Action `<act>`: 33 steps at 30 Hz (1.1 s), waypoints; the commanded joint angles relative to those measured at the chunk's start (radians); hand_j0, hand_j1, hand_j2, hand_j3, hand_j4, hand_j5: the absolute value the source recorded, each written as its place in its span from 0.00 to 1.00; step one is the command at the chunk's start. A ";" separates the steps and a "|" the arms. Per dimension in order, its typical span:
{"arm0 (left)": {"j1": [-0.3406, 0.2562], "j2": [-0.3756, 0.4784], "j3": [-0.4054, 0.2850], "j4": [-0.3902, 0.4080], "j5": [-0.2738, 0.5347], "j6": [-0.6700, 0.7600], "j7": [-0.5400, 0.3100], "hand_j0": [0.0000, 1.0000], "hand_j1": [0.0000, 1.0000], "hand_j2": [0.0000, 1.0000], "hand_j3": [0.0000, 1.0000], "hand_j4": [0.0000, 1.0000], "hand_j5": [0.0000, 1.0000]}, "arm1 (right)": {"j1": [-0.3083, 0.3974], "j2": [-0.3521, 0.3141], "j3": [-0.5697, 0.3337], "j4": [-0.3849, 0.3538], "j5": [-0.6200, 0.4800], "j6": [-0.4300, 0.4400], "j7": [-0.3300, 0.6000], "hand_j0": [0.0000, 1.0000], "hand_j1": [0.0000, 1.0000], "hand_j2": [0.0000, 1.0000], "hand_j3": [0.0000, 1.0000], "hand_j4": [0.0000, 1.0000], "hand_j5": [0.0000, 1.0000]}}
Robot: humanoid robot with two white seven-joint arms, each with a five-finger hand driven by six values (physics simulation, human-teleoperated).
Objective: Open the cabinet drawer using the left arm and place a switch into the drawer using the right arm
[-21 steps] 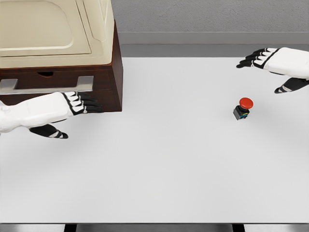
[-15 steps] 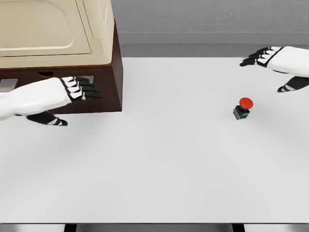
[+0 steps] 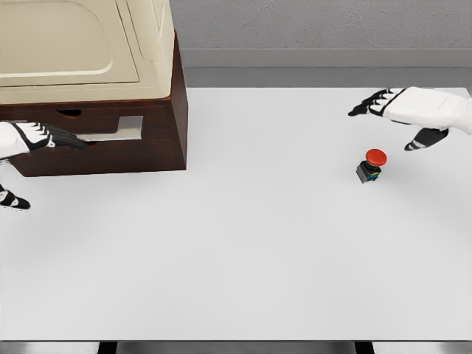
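Basically we've barely begun: drawer (image 3: 88, 136) looks shut, L hand (image 3: 33, 136) extended at its handle (image 3: 110, 131) w/ grip unclear, R hand (image 3: 413, 110) open, empty, near the switch (image 3: 371, 166) on the table (image 3: 243, 251).

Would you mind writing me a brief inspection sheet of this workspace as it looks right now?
Surface: white table, flat and evenly lit.
Job's things: brown cabinet with a cream top at the far left; its drawer looks shut, with a grey handle on the front. Red-capped switch stands on the table at the right, untouched.
Clutter: nothing seen.
Hands: left hand at the left edge, fingertips at the handle, no grasp visible. Right hand open, above and behind the switch, apart from it.
Cables: nothing seen.
Surroundings: grey wall behind the table.
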 commanded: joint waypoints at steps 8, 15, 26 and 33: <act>-0.070 -0.079 -0.030 0.001 0.570 0.170 -0.226 1.00 1.00 1.00 1.00 1.00 1.00 | 0.005 0.018 0.055 0.009 0.046 0.003 0.000 1.00 1.00 1.00 1.00 1.00 1.00; -0.070 -0.061 -0.030 0.001 0.486 0.279 -0.226 1.00 1.00 1.00 1.00 1.00 1.00 | 0.017 0.012 0.055 0.041 0.054 0.003 0.000 1.00 1.00 1.00 1.00 1.00 1.00; -0.069 -0.038 -0.025 0.003 0.427 0.323 -0.226 1.00 1.00 1.00 1.00 1.00 1.00 | 0.017 0.018 0.095 0.061 0.054 0.003 0.000 1.00 1.00 1.00 1.00 1.00 1.00; -0.070 -0.031 -0.019 0.004 0.413 0.394 -0.203 1.00 1.00 1.00 1.00 1.00 1.00 | 0.015 0.018 0.103 0.061 0.054 0.003 0.000 1.00 1.00 1.00 1.00 1.00 1.00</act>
